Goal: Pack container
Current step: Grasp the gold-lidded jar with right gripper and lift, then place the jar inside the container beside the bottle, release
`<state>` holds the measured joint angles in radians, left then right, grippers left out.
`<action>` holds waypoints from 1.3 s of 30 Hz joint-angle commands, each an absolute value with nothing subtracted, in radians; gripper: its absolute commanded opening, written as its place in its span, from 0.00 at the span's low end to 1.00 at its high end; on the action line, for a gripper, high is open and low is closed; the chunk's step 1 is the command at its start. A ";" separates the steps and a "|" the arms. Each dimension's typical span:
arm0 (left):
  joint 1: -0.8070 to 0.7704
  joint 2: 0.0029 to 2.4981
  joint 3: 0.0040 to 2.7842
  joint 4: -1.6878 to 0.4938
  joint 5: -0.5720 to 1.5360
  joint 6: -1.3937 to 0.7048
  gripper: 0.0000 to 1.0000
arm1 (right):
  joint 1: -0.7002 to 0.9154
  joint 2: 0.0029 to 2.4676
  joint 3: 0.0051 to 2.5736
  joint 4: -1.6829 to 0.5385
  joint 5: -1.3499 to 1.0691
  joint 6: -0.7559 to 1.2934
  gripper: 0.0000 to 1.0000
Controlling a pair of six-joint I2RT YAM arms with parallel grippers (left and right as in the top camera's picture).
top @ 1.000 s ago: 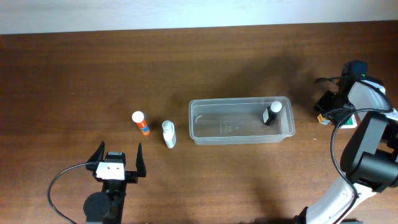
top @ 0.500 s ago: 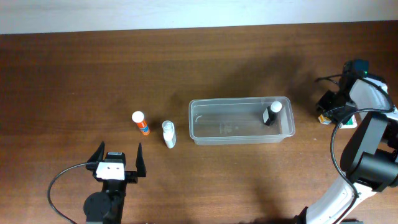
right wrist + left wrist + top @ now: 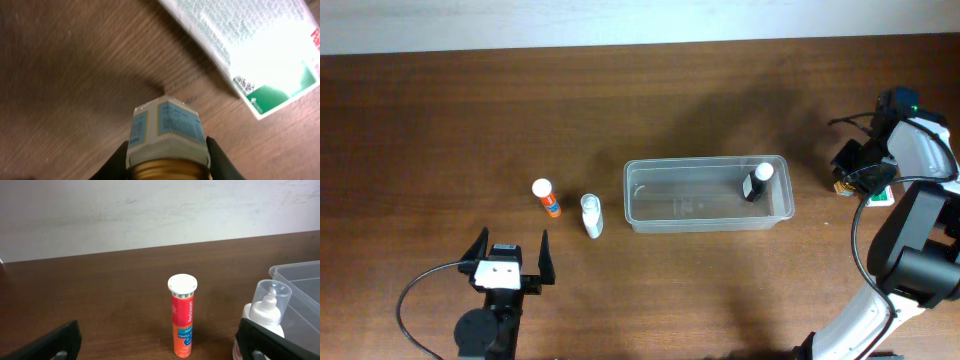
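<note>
**Right arm holds a small item by the desk's right edge; container sits mid-desk**

We see the container lying right of the desk's middle, its long sides parallel to the far edge. Inside it, at the end toward the right edge, a black bottle with a white cap leans against the wall.

Left of the container stand two more things. A white bottle with a clear cap is just beside its short wall, and an orange tube with a white lid is a little further toward the left edge. Both are upright and apart from each other.

The left gripper waits near the desk's near edge, its fingers spread wide with nothing between them.

The right gripper is at the right edge, well apart from the container. In its wrist view the fingers press on both sides of a labelled item, blue and white above a golden band. We cannot tell whether the item is off the wood. A white-and-green packet lies flat just beside it.
</note>
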<state>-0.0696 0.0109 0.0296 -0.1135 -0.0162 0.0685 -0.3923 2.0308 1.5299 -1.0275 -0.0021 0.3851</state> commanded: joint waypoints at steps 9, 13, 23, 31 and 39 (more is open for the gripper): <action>-0.062 0.005 0.025 -0.113 -0.020 0.084 0.99 | -0.392 1.892 1.787 -1.306 -0.130 0.299 0.26; -0.062 0.005 0.025 -0.113 -0.020 0.084 0.99 | -0.372 1.827 1.869 -1.423 -0.184 0.243 0.26; -0.062 0.005 0.025 -0.113 -0.020 0.084 0.99 | -0.086 1.684 1.879 -1.510 -0.187 0.215 0.27; -0.062 0.005 0.025 -0.113 -0.020 0.084 0.99 | 0.128 1.690 1.811 -1.502 -0.186 0.223 0.27; -0.062 0.005 0.025 -0.113 -0.020 0.084 0.99 | 0.255 1.691 1.610 -1.363 -0.086 0.322 0.27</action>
<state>-0.0696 0.0109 0.0296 -0.1135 -0.0162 0.0685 0.2272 1.7027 1.6859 -1.4117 -0.1291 0.2764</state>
